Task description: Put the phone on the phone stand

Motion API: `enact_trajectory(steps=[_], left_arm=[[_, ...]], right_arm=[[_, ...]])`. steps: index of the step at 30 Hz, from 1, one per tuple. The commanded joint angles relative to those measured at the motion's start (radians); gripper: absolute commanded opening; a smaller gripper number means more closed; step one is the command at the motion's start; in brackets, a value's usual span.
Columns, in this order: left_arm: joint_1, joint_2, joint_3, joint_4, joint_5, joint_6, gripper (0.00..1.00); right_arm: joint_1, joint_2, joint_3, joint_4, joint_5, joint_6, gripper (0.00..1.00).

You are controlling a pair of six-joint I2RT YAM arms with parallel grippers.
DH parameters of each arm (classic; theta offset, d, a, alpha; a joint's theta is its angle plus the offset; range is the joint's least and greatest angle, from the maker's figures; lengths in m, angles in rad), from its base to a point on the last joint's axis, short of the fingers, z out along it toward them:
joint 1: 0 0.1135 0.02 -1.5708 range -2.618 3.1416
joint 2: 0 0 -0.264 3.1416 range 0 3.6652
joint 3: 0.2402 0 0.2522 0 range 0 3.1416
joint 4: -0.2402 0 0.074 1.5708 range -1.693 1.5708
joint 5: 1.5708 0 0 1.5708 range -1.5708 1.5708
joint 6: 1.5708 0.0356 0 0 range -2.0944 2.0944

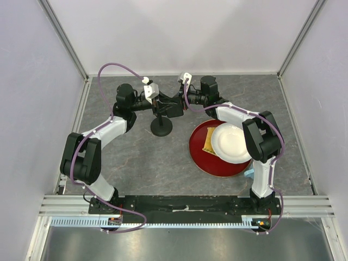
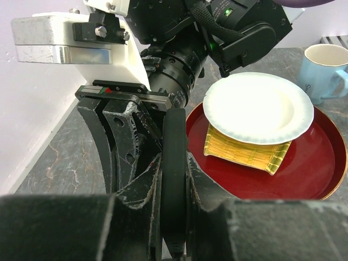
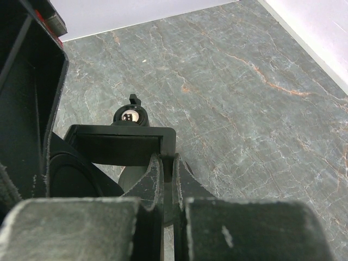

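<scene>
The phone [image 1: 173, 107] hangs in the air in my left gripper, just above the phone stand [image 1: 161, 127], whose round base sits on the grey table. My left gripper [image 1: 163, 104] is shut on the phone; in the left wrist view [image 2: 174, 163] the phone [image 2: 174, 136] shows edge-on between the fingers. My right gripper [image 1: 182, 103] is shut on the stand's holder; in the right wrist view [image 3: 167, 162] the fingers pinch the corner of the holder [image 3: 117, 145]. The stand's ball head [image 3: 129, 115] shows just behind the holder. Whether the phone touches the stand is hidden.
A red round tray [image 1: 204, 159] lies right of the stand, carrying a white plate [image 1: 231, 142] over a yellow woven dish [image 1: 209, 142]. A pale blue mug [image 2: 326, 68] stands at the tray's near right. Enclosure walls and rails ring the table.
</scene>
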Motion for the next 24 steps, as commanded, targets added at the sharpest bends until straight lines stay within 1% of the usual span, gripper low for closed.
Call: enact_trajectory(steps=[1, 5, 10, 12, 18, 21, 24], left_arm=[[0.024, 0.032, 0.054, 0.106, -0.068, 0.036, 0.02], [0.047, 0.053, 0.059, 0.115, -0.005, 0.027, 0.02], [0.087, 0.036, 0.028, 0.215, 0.078, -0.022, 0.02], [0.090, 0.038, 0.031, 0.213, 0.099, -0.028, 0.02], [0.102, 0.027, 0.014, 0.230, 0.098, -0.045, 0.02], [0.108, 0.026, 0.007, 0.229, 0.087, -0.064, 0.02], [0.113, 0.030, 0.010, 0.224, 0.075, -0.082, 0.02]], right_arm=[[0.016, 0.048, -0.007, -0.077, 0.005, 0.022, 0.00], [0.018, 0.048, -0.009, -0.084, 0.004, 0.015, 0.00], [0.012, 0.050, 0.001, -0.133, -0.031, -0.033, 0.00], [0.005, 0.054, 0.004, -0.138, -0.050, -0.035, 0.00], [-0.005, 0.062, 0.016, -0.135, -0.108, -0.034, 0.00], [-0.015, 0.080, 0.024, -0.097, -0.139, 0.002, 0.00], [-0.015, 0.105, 0.054, -0.101, -0.169, 0.021, 0.00]])
